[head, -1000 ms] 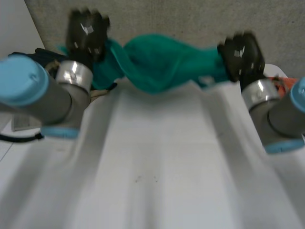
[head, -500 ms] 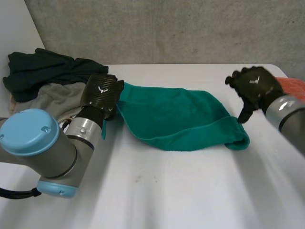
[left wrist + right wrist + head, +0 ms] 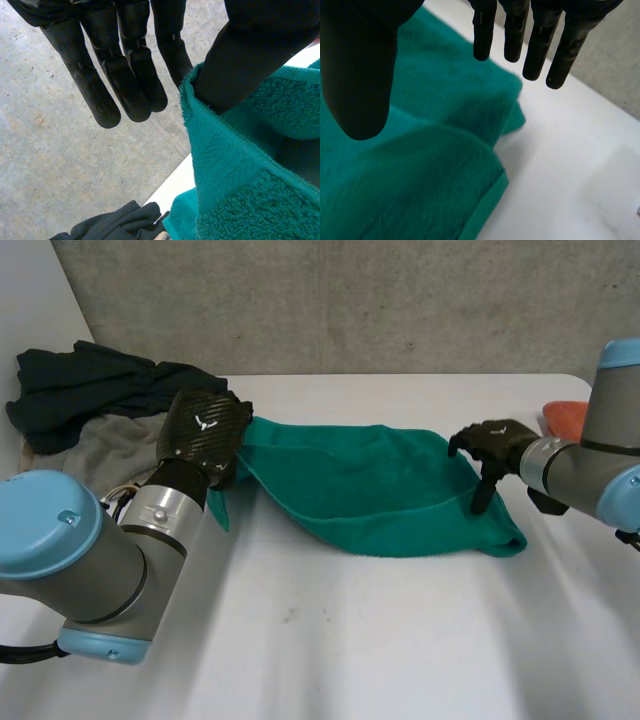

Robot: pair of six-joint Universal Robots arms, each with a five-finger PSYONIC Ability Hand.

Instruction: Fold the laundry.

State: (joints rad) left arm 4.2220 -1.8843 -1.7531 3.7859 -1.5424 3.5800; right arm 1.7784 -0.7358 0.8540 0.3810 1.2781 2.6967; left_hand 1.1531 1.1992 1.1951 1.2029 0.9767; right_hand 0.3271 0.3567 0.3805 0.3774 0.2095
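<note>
**K:** Right hand (image 3: 492,445) is sitting lower and further in than half a second ago, now over the right end of the green towel (image 3: 370,490). Towel is lying spread on the white table (image 3: 380,650); a second ago it was hanging stretched between both hands.

**M:** Right hand state?

**K:** Wrist view is showing the fingers straight, standing apart from the thumb, nothing between them. Towel is lying under the palm. In the head view one finger is pointing down at the towel's rolled right edge. Whether it is touching, I cannot tell.

**M:** Left?

**K:** Left hand (image 3: 205,428) is sitting at the towel's left edge. Other three fingers are hanging straight, well apart from the thumb. Towel's edge is pinched between the thumb and index finger.

**M:** Anything else on the table?

**K:** Dark clothes (image 3: 90,380) and a grey garment (image 3: 110,445) are piling up just beyond the left hand. An orange cloth (image 3: 565,418) is peeking out behind the right arm.
</note>
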